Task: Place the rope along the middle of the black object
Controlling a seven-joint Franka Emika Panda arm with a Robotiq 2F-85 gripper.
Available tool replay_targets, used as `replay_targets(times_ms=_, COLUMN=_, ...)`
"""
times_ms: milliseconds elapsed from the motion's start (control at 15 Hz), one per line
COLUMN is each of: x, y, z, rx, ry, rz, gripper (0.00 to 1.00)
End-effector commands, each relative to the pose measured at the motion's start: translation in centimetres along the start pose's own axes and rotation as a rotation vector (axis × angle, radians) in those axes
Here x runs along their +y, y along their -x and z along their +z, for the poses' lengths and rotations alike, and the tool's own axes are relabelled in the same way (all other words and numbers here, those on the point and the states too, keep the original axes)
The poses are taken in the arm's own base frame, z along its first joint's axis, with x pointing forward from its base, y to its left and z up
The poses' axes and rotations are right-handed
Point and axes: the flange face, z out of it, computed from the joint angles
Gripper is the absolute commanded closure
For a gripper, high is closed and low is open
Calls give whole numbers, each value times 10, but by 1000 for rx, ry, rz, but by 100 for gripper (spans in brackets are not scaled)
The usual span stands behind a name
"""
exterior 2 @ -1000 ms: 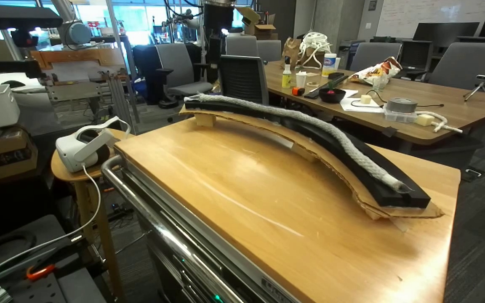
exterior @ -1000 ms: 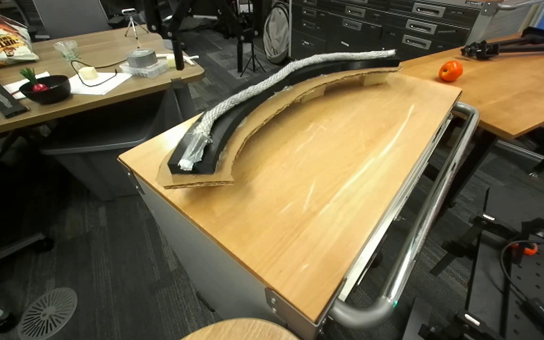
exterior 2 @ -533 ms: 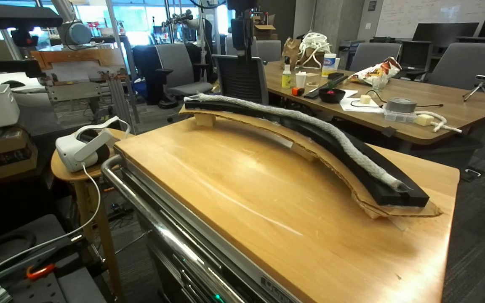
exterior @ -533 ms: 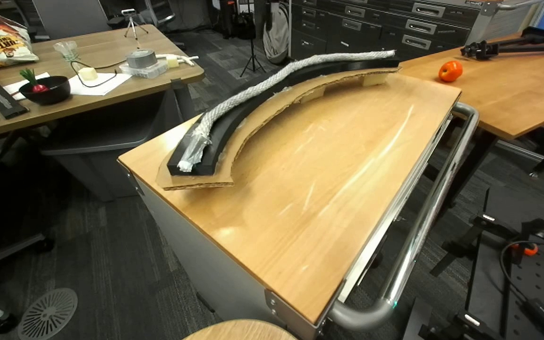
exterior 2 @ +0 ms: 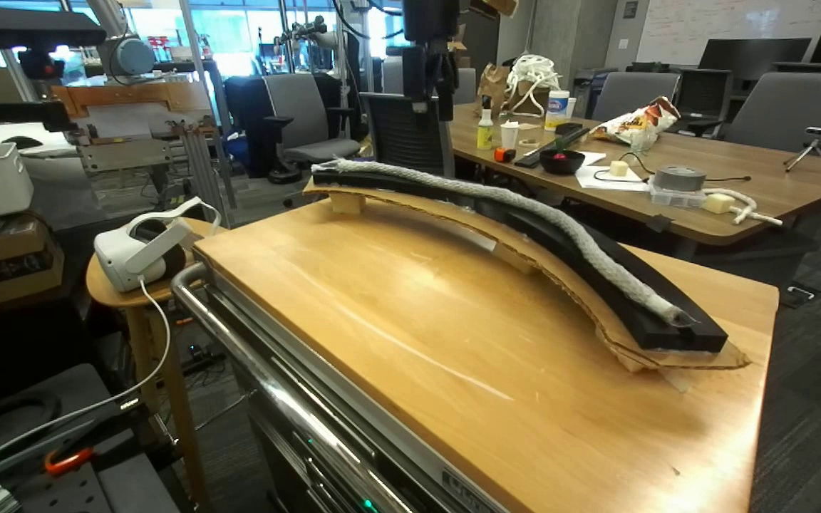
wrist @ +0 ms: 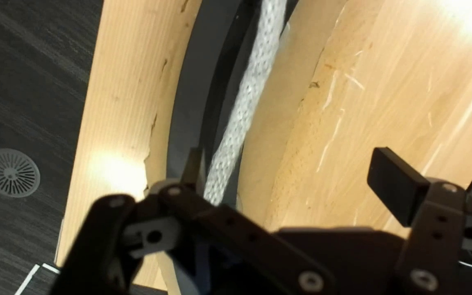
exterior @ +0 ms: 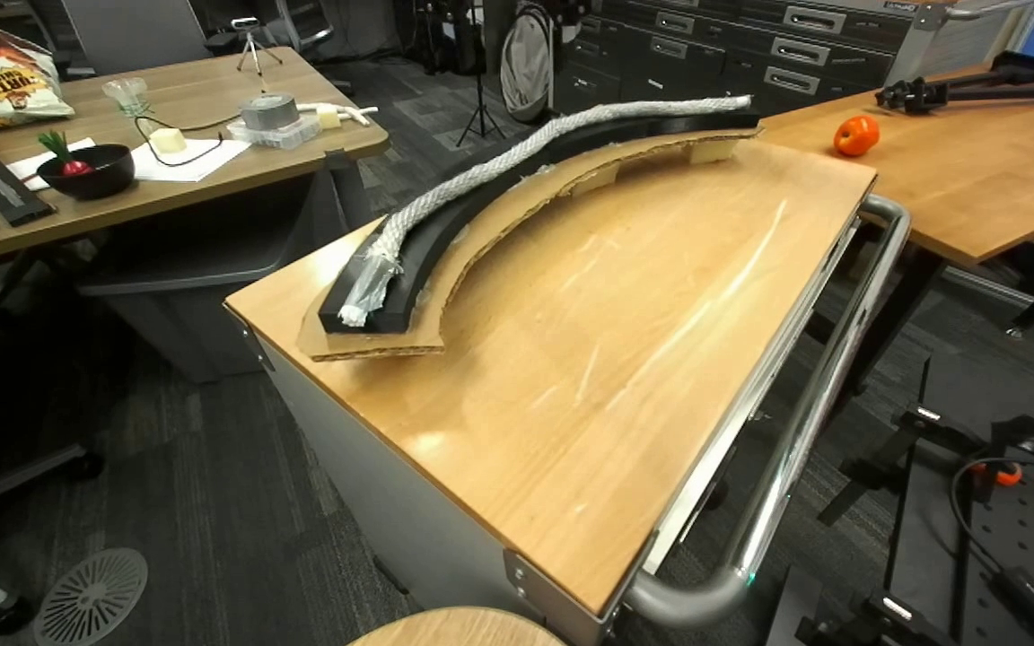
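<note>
The gripper is seen in the wrist view with its two black pads set wide apart, unloaded. In an exterior view it is suspended above the rope, a clear gap being left between the two. On the brown table, a red, green-topped radish-like item is contained in a black bowl near a long edge; near a rounded corner, a grey tape roll is carried on a clear box. The rope is laid lengthwise over the black curved track, which is supported on cardboard along the edge of the cart top opposite the metal handle. As viewed from the wrist, the rope is framed between the pads, closer to one of them, and is positioned beside the track's groove, toward the inner curve; its lower stretch is hidden by the gripper. One taped end is placed near a corner of the cart top.
</note>
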Motion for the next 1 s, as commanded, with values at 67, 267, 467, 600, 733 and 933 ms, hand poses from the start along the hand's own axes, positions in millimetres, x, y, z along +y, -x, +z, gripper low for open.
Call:
replay_targets(times_ms=67, x=-4, y=10, z=3, rx=3, ry=-7, rz=22, gripper=0)
replay_targets(times_ms=267, x=0, y=14, z=14, rx=76, ry=0, rz=219, gripper=0)
replay_targets(times_ms=467, x=0, y=21, z=28, rx=107, ry=-7, rz=380, gripper=0)
replay_targets(times_ms=600, x=2, y=21, z=30, rx=77, ry=38, rz=475, gripper=0)
replay_targets(times_ms=733, x=4, y=23, z=35, rx=68, ry=20, rz=432, gripper=0)
replay_targets(times_ms=933, x=9, y=21, z=37, rx=51, ry=43, rz=470, gripper=4)
